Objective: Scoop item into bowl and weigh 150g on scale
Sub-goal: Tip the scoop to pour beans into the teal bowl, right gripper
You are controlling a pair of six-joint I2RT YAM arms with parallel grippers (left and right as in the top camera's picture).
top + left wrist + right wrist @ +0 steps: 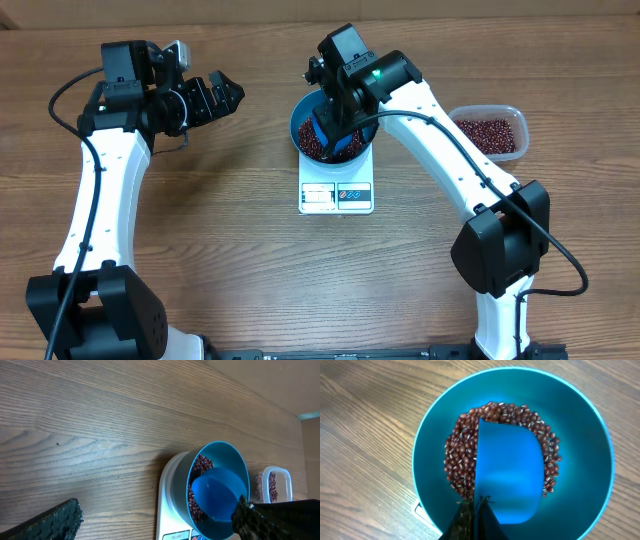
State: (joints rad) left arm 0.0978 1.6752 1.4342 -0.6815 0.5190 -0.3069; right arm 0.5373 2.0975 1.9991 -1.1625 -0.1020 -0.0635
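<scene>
Two printed panels [336,196] on scale [336,209] — could not read either. Pinched scoop [512,475] handle in right gripper [474,510], above beans [461,455] in bowl [580,435] atop scale; held left gripper [228,92] spread wide over table [250,250].

Left arm reaches far-left with left gripper [221,97] jaws wide apart (nothing held), right arm bends far-center, right gripper [476,507] pinched on scoop [510,475].
</scene>
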